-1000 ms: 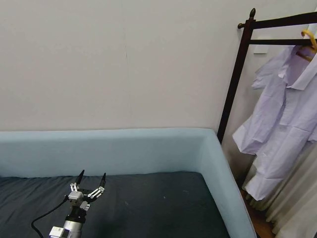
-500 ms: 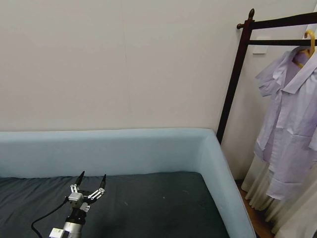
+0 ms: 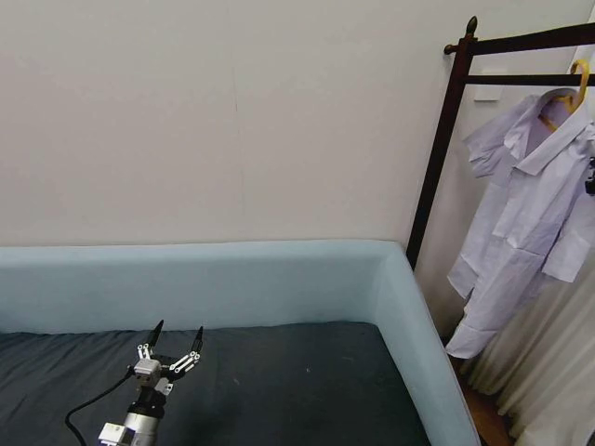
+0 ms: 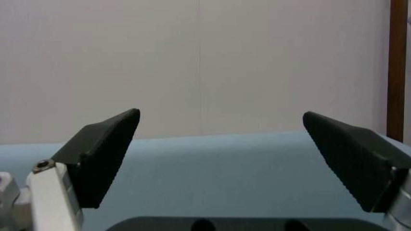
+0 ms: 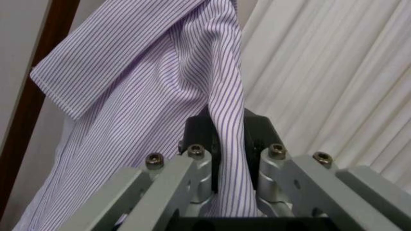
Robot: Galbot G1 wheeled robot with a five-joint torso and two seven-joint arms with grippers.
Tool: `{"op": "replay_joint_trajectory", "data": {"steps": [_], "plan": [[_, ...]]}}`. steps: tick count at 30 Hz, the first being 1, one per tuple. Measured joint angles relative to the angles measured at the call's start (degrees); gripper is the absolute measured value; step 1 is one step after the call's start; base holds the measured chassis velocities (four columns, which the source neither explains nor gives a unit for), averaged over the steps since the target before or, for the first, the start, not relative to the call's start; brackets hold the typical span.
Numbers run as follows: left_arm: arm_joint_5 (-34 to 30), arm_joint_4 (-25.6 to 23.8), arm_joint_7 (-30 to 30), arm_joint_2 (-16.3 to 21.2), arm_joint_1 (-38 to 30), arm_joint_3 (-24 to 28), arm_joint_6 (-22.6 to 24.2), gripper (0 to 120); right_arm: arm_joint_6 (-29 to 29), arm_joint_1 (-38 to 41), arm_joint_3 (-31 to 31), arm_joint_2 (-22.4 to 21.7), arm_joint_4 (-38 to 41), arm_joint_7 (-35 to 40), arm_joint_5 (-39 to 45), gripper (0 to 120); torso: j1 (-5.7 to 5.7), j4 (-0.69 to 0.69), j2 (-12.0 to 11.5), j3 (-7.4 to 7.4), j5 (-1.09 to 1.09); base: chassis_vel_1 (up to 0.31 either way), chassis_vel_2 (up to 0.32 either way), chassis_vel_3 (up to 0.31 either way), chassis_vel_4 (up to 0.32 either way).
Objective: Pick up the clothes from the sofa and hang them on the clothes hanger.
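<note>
Lilac-striped shirt [image 3: 521, 214], two o'clock, hung on yellow hanger [image 3: 580, 72]; your right gripper [image 5: 226, 137] pinches its fabric, so releasing likely comes next. Left gripper [image 3: 178, 329], seven o'clock, fingers spread.

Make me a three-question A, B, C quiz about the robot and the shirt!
1. Where is the shirt? A on a table; B hanging from the rack; C on the floor.
2. What colour is the sofa back? A red; B light blue; C green.
3. What is the right gripper doing? A pinching the shirt; B wide open; C holding a cup.
Answers: B, a yellow hanger holds it there; B, the padding is pale blue; A, striped cloth is clamped in it, while the left gripper hovers open over the sofa.
</note>
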Motion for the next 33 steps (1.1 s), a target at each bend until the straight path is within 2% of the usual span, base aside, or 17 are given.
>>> {"op": "replay_joint_trajectory", "data": {"steps": [10, 12, 18, 25, 33], "plan": [[0.0, 0.5, 0.1, -0.3, -0.3, 0.1, -0.1, 100, 0.3, 7.4, -5.8, 2.2, -3.4, 0.1, -0.3, 7, 0.0, 0.01, 0.0, 0.0, -0.01, 0.0, 0.0, 0.0, 0.0], [0.0, 0.5, 0.1, -0.3, -0.2, 0.0, -0.2, 100, -1.4, 8.7, -6.9, 2.8, -3.9, 0.3, -0.2, 7, 0.0, 0.01, 0.0, 0.0, 0.0, 0.0, 0.0, 0.0, 0.0], [0.0, 0.6, 0.3, -0.3, 0.3, -0.3, -0.6, 100, -5.6, 10.3, -8.5, 4.1, -3.0, 4.2, 4.6, 7, 0.0, 0.0, 0.0, 0.0, -0.01, 0.0, 0.0, 0.0, 0.0], [-0.1, 0.5, 0.4, -0.3, 0.9, -0.7, -0.9, 100, -6.6, 11.5, -9.7, 5.3, -1.3, 7.1, 8.1, 7, 0.0, -0.01, 0.0, 0.0, -0.01, 0.0, 0.0, 0.0, 0.0], [-0.2, 0.3, 0.4, -0.2, 1.3, -1.0, -0.9, 100, -7.1, 15.1, -12.3, 7.0, -3.2, 11.5, 10.2, 7, 0.0, 0.02, 0.0, 0.0, -0.01, 0.0, 0.0, 0.0, 0.0]]}}
